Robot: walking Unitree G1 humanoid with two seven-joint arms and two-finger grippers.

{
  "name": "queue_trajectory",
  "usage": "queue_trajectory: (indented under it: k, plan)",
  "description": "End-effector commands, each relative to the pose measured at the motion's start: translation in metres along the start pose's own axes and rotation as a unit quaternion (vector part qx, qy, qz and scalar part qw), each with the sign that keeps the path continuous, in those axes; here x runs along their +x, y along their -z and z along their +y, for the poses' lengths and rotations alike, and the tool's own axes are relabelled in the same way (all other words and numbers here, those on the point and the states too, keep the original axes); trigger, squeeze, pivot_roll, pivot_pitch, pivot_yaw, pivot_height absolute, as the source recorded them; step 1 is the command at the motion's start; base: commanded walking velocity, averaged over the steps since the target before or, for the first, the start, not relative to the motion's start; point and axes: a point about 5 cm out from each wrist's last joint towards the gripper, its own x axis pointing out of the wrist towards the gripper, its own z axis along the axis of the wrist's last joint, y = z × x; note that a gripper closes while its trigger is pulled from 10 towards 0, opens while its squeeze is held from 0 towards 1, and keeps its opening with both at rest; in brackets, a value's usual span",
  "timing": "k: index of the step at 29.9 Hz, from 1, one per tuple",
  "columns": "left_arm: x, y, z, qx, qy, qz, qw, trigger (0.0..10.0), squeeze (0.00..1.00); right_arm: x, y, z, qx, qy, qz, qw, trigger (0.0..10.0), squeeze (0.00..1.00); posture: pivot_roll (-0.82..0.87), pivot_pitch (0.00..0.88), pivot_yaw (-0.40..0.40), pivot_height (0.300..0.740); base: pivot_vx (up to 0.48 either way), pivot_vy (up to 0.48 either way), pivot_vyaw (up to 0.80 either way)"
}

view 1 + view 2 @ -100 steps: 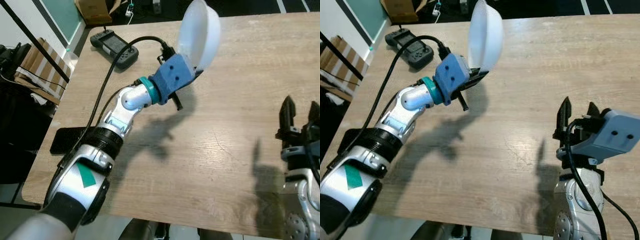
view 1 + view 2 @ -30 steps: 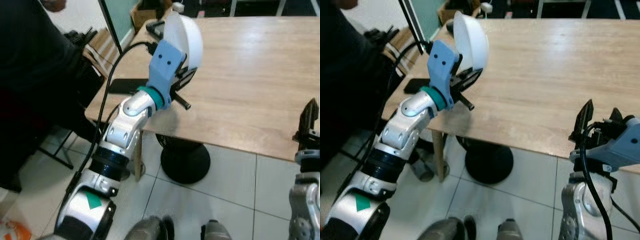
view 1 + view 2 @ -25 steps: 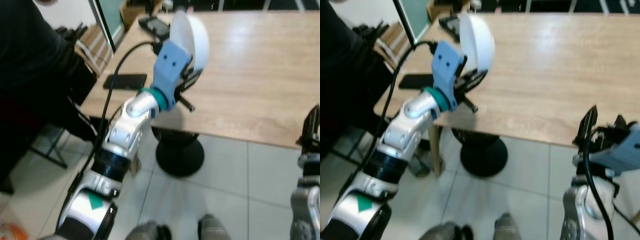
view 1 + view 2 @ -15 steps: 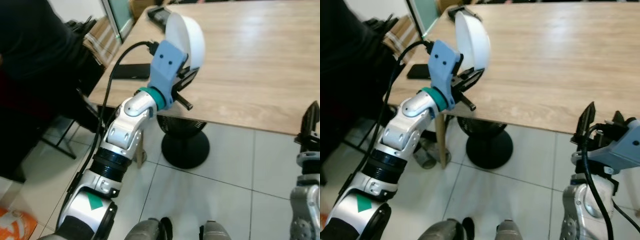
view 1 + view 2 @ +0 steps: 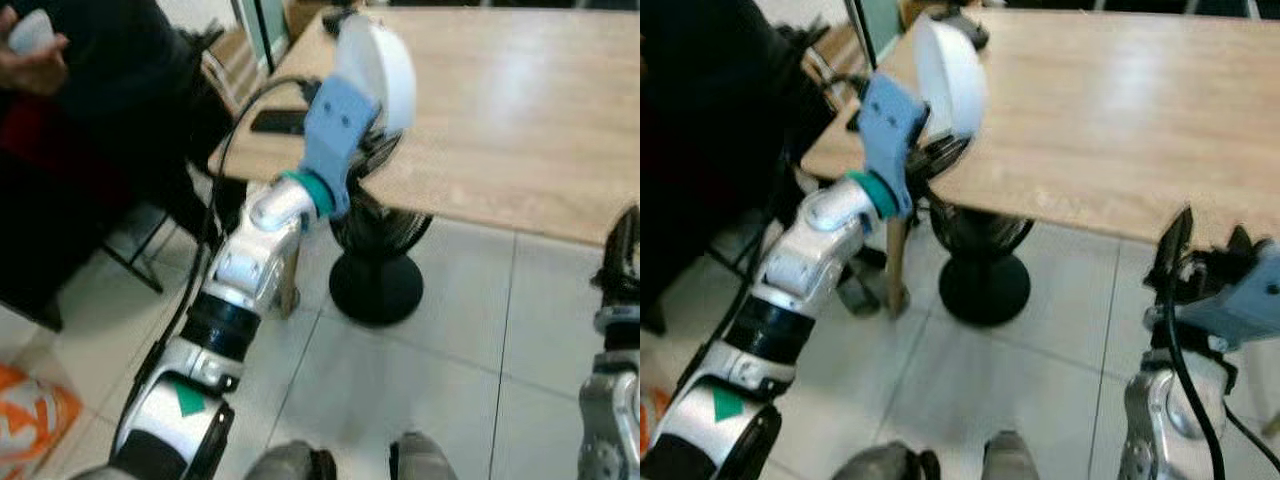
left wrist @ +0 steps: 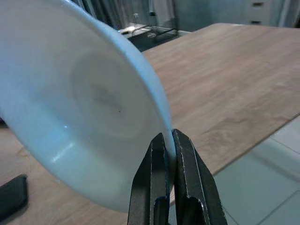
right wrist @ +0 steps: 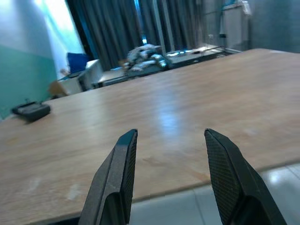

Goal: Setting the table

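White bowl (image 6: 79,117) was pinched at its rim by the left gripper (image 6: 168,145), fingers closed thin on the edge, held tilted above the near left corner of the wooden table (image 5: 1120,110). Risk: so slight a rim hold could slip and drop it onto the tiled floor (image 5: 420,380). Person (image 5: 90,110) sat close on the left; black phone (image 5: 280,121) lay near that corner. Right gripper (image 7: 171,183) hung spread wide, empty, off the table's near edge.
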Motion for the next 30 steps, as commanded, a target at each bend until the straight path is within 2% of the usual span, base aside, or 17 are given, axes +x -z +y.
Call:
queue_trajectory:
  k: [1, 9, 15, 21, 23, 25, 26, 27, 28, 30]
  plan:
    - [-0.003, 0.002, 0.008, 0.005, -0.012, 0.005, 1.000, 10.0, 0.00, 0.001, 0.003, 0.003, 0.002, -0.001, 0.001, 1.000, 10.0, 0.00, -0.13, 0.000, 0.266, 0.740, 0.000, 0.000, 0.00]
    - [-0.001, 0.000, 0.008, 0.012, -0.010, 0.001, 1.000, 10.0, 0.00, 0.004, 0.005, 0.004, 0.004, -0.002, 0.001, 1.000, 10.0, 0.00, -0.12, 0.000, 0.271, 0.740, 0.000, 0.000, 0.00]
    - [0.005, -0.007, 0.008, 0.036, -0.003, -0.013, 0.999, 10.0, 0.00, 0.012, 0.007, 0.010, 0.010, -0.011, -0.008, 1.000, 10.0, 0.00, -0.09, 0.000, 0.280, 0.740, 0.000, 0.000, 0.00]
    - [0.007, -0.008, 0.014, 0.037, -0.019, -0.016, 0.999, 10.0, 0.00, 0.015, 0.010, 0.013, 0.008, -0.024, -0.003, 1.000, 10.0, 0.00, -0.09, 0.000, 0.249, 0.740, 0.000, 0.000, 0.00]
    - [0.007, -0.007, 0.015, 0.027, -0.036, -0.016, 0.999, 10.0, 0.00, 0.016, 0.012, 0.014, 0.005, -0.038, 0.008, 0.999, 10.0, 0.00, -0.09, 0.000, 0.195, 0.740, 0.000, 0.000, 0.00]
    - [0.007, -0.006, 0.015, 0.023, -0.041, -0.016, 0.999, 10.0, 0.00, 0.017, 0.012, 0.014, 0.003, -0.044, 0.013, 0.999, 10.0, 0.00, -0.09, 0.000, 0.186, 0.740, 0.000, 0.000, 0.00]
    - [0.006, -0.004, 0.015, 0.020, -0.050, -0.016, 0.998, 10.0, 0.00, 0.018, 0.014, 0.015, 0.001, -0.054, 0.020, 0.998, 10.0, 0.00, -0.08, 0.005, 0.148, 0.740, 0.000, 0.000, 0.00]
    - [0.006, -0.004, 0.015, 0.020, -0.050, -0.016, 0.998, 10.0, 0.00, 0.018, 0.014, 0.015, 0.001, -0.054, 0.020, 0.998, 10.0, 0.00, -0.08, 0.005, 0.148, 0.740, 0.000, 0.000, 0.00]
    - [0.005, -0.003, 0.016, 0.012, -0.063, -0.016, 0.998, 10.0, 0.00, 0.019, 0.016, 0.016, -0.003, -0.070, 0.029, 0.997, 10.0, 0.00, -0.07, 0.018, 0.103, 0.740, 0.000, 0.000, 0.00]
    - [0.004, -0.002, 0.016, 0.005, -0.075, -0.015, 0.997, 10.0, 0.00, 0.021, 0.017, 0.016, -0.007, -0.083, 0.035, 0.996, 10.0, 0.00, -0.07, 0.023, 0.081, 0.740, 0.000, 0.000, 0.00]
